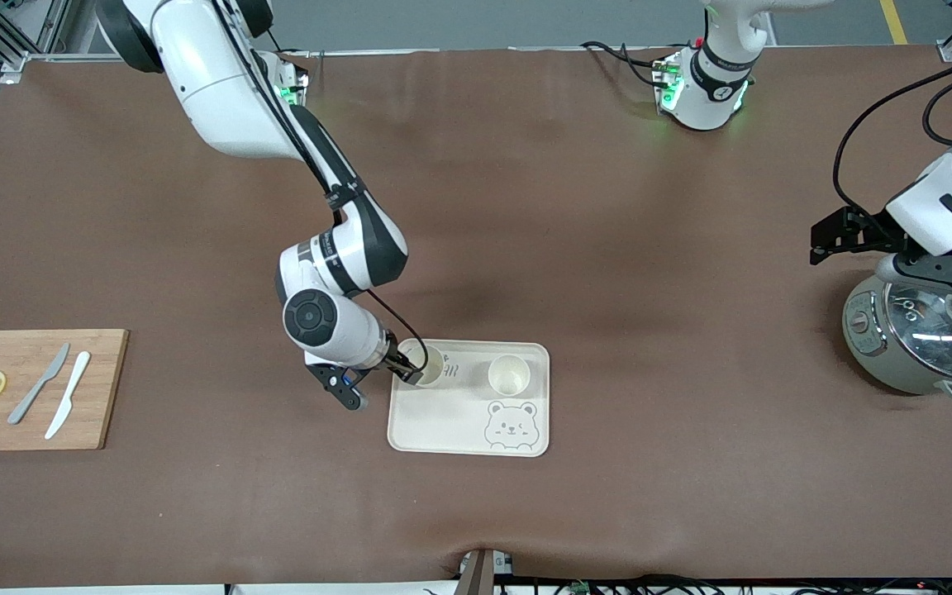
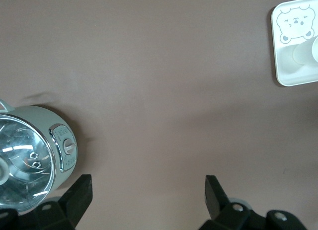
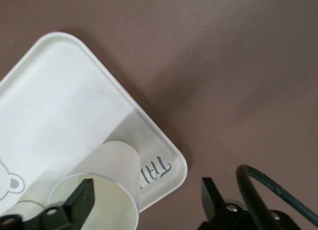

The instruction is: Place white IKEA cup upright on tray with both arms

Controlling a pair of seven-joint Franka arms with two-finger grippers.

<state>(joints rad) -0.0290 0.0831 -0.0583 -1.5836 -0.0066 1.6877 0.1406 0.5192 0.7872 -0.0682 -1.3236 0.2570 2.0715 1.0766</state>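
Observation:
The cream tray (image 1: 443, 421) with the bear face lies in the middle of the table, near the front camera. Two white cups stand upright on it: one (image 1: 431, 361) at the corner by the lettering, toward the right arm's end, the other (image 1: 509, 373) beside it. My right gripper (image 1: 402, 369) is open at the first cup (image 3: 107, 183): one finger (image 3: 82, 197) is over its mouth and the other is off the tray (image 3: 54, 101) over the table. My left gripper (image 1: 835, 235) is open and empty, over the table beside the rice cooker, and waits. Its wrist view shows the tray (image 2: 293, 76) far off.
A grey-green rice cooker (image 1: 918, 343) with a glass lid stands at the left arm's end; it also shows in the left wrist view (image 2: 30, 160). A wooden cutting board (image 1: 104, 397) with two lemon slices and two knives lies at the right arm's end.

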